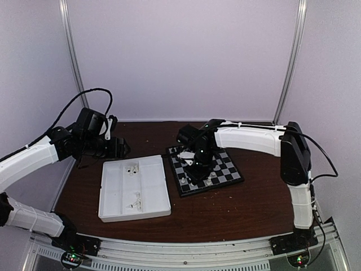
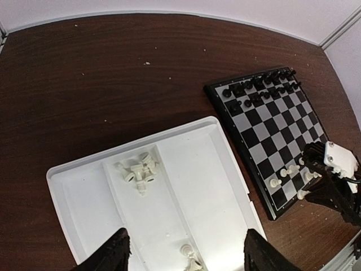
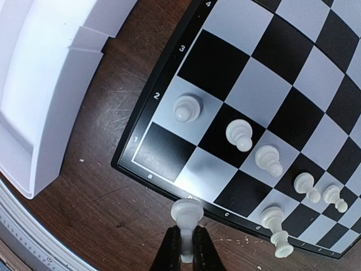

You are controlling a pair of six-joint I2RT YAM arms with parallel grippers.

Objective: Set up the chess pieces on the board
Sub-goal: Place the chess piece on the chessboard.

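The black and pale chequered board lies right of centre, also in the left wrist view and the right wrist view. Several white chess pieces stand on its near rows; black chessmen fill the far rows. My right gripper is shut on a white piece, held above the board's near rim by column b. My left gripper is open above the white tray, where loose white pieces lie in the middle compartment.
The white compartmented tray sits left of the board on the brown table. More white pieces lie near the tray's near end. White walls and metal posts close the back.
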